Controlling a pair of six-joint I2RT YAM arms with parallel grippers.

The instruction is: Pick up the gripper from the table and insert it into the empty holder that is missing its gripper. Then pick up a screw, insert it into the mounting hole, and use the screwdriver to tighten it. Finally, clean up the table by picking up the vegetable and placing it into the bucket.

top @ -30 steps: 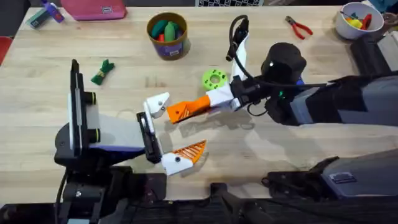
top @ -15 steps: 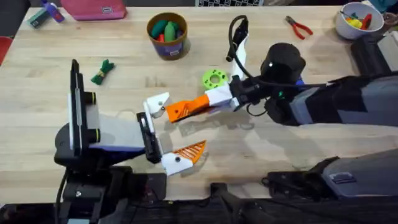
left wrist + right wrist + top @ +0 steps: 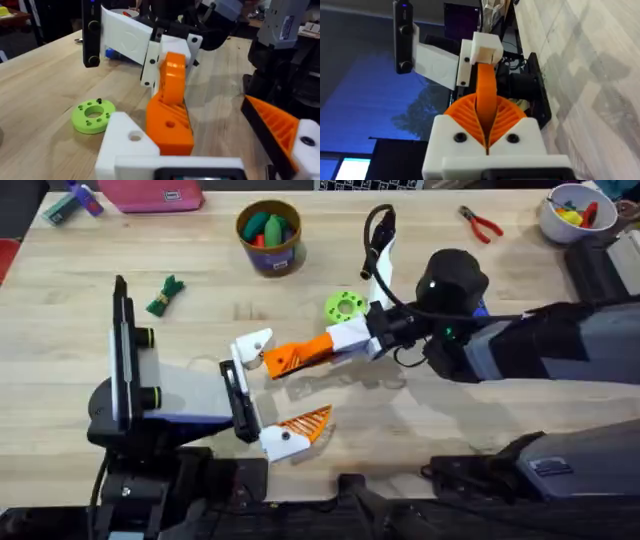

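Note:
My right gripper (image 3: 348,340) is shut on the orange gripper (image 3: 300,355), whose free end touches the white holder (image 3: 252,345) on my left arm. In the right wrist view the ribbed pads (image 3: 507,116) clamp the orange gripper (image 3: 486,87), and the holder (image 3: 487,47) sits at its far end. My left gripper (image 3: 290,385) is open, its other finger (image 3: 303,423) carrying an orange tip. From the left wrist, the orange gripper (image 3: 170,117) lies beside the holder (image 3: 127,145). The green vegetable (image 3: 165,295) lies at the left. The bucket (image 3: 268,250) stands at the back with toy items inside.
A bright-green ring (image 3: 344,306) lies just behind the right gripper. Red-handled pliers (image 3: 480,223) and a white bowl (image 3: 572,212) are at the back right. A pink case (image 3: 150,194) sits at the back left. A black cable (image 3: 380,235) loops above the ring.
My right gripper has crept slightly left with the orange gripper, toward the holder. The left arm has not moved.

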